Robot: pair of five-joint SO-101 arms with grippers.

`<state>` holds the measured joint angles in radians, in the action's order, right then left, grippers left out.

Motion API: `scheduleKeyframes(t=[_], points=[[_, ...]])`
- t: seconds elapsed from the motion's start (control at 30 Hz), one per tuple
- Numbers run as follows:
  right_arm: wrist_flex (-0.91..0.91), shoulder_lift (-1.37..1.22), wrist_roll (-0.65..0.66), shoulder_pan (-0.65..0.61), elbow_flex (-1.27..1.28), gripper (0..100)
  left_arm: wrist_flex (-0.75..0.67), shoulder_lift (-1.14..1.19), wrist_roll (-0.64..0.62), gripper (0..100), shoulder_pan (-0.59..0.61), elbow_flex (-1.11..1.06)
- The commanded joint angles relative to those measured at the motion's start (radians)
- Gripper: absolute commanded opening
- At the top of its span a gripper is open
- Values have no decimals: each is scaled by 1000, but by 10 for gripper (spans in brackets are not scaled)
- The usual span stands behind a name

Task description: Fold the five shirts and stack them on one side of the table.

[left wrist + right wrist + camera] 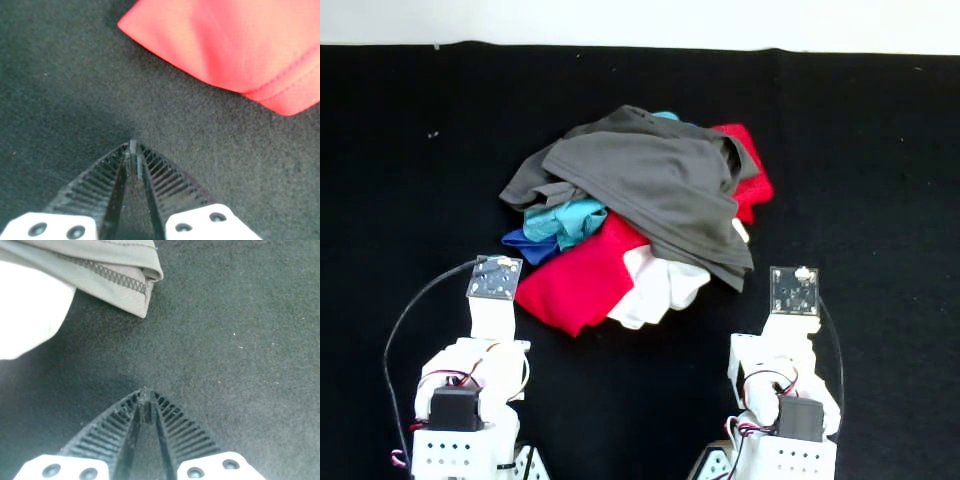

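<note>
1. Our left jaws are shut, tips together, and hold nothing. They hang over the black counter [60,80].
2. An edge of the red shirt [225,45] lies near their tips but does not touch them.
3. Our right jaws are shut too, and hold nothing.
4. Near them we see the hem of the grey shirt [110,277], with a bit of the white shirt [25,315] under it.
5. From above, the left arm [485,340] and right arm [785,350] sit at the near edge.
6. The shirts lie in one messy heap in the middle of the counter, none folded. Grey is on top. Red and white stick out toward the arms. A teal shirt [570,220] and a blue shirt [525,245] peek out on the left arm's side.
</note>
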<state>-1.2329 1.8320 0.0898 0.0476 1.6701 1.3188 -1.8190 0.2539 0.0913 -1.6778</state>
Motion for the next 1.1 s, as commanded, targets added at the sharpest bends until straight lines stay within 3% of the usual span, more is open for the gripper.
scheduleKeyframes(t=[0.0, 1.07], points=[[-4, 4, -6, -5, 133, 6, 6, 4, -3, 11, -15, -16], [-4, 4, -6, -5, 133, 6, -2, 4, -3, 12, -4, -16]])
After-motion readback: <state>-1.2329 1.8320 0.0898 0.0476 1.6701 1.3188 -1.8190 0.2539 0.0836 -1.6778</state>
